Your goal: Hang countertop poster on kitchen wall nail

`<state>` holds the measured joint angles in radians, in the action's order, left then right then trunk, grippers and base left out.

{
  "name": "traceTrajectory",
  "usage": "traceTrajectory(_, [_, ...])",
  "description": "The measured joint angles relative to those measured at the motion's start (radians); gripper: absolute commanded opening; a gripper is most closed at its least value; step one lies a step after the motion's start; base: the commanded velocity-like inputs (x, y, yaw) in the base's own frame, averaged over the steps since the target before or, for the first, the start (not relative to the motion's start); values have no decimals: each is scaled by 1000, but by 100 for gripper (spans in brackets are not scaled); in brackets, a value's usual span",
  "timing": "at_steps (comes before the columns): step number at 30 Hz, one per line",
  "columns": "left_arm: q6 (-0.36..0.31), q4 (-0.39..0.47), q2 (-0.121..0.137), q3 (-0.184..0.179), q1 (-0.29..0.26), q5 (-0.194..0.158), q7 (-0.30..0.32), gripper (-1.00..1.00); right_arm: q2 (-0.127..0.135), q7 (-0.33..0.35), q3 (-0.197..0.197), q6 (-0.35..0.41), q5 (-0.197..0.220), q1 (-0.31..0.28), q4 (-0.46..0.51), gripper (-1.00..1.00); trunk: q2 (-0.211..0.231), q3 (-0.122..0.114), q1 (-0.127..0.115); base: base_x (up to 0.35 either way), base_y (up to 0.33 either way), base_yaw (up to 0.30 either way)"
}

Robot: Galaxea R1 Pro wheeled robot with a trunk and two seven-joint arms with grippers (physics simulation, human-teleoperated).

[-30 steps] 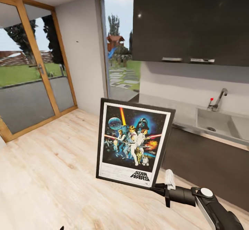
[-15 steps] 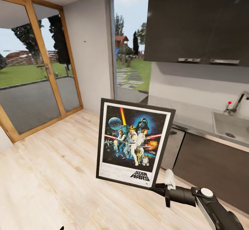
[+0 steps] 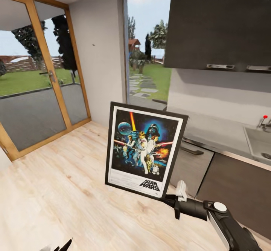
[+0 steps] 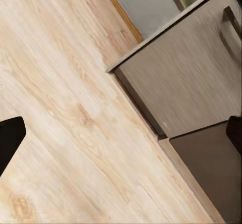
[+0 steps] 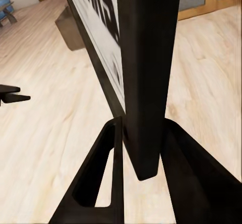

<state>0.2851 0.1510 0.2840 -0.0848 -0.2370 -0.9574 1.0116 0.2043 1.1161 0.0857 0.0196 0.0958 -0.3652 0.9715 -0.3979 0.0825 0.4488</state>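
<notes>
1. Right gripper (image 3: 167,199) clamps the poster (image 3: 144,148) at its lower right corner; both fingers (image 5: 108,156) pressed on the frame.
2. Poster upright above the wood floor (image 3: 56,190), beside the kitchen countertop (image 3: 210,130).
3. Left gripper state: open and empty.

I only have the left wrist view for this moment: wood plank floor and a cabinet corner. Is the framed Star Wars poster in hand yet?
Observer: Yes. The right gripper is shut on the lower corner of the black-framed, white-bordered Star Wars poster, held upright above the light wood floor.
Operator: Can you see a nail to hang it on?
Observer: In the head view a tiny dark nail dots the pale grey wall panel between the wood-framed glass door and the tall window.
Operator: Where is the pale grey countertop?
Observer: At the head view's right, the pale grey countertop with its steel sink lies beside and behind the poster.
</notes>
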Motion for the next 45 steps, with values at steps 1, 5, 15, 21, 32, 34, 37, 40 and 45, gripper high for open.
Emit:
traceTrajectory(1, [-24, 22, 1, 0, 0, 0, -19, 100, -4, -16, 0, 16, -1, -1, 9, -100, 0, 0, 0, 322, 33, 0])
traceTrajectory(5, [-94, 93, 3, 1, 0, 2, -96, 100, -29, -72, 1, 89, -5, -19, 52, -100, 0, 0, 0, 304, 16, -6])
traceTrajectory(15, [-112, 117, 5, 1, 0, 4, -121, 100, -68, -91, 0, 119, -12, -34, 82, -100, 0, -3, 0, 130, 60, -110])
traceTrajectory(21, [-112, 117, 5, 0, 0, 4, -121, 100, -69, -91, 1, 117, -12, -33, 99, -100, 0, -3, 0, 252, 183, -9])
traceTrajectory(32, [-114, 117, 5, -1, 0, 5, -121, 100, -70, -91, 3, 115, -12, -33, 112, -100, 0, -3, 0, 262, 233, -1])
traceTrajectory(34, [-115, 117, 5, -1, 0, 5, -121, 100, -70, -91, 3, 115, -12, -33, 113, -100, 0, -3, 0, 263, 251, 0])
traceTrajectory(37, [-115, 117, 5, -1, 0, 5, -121, 100, -70, -91, 3, 115, -12, -33, 113, -100, 0, -3, 0, 261, 256, 0])
traceTrajectory(40, [-115, 117, 5, 0, 0, 5, -121, 100, -70, -92, 3, 115, -12, -32, 113, -100, 0, -3, 0, 251, 269, 0])
traceTrajectory(45, [-115, 117, 5, 0, 0, 5, -121, 100, -70, -93, 3, 113, -12, -31, 113, -100, 0, -3, 0, 246, 274, 0])
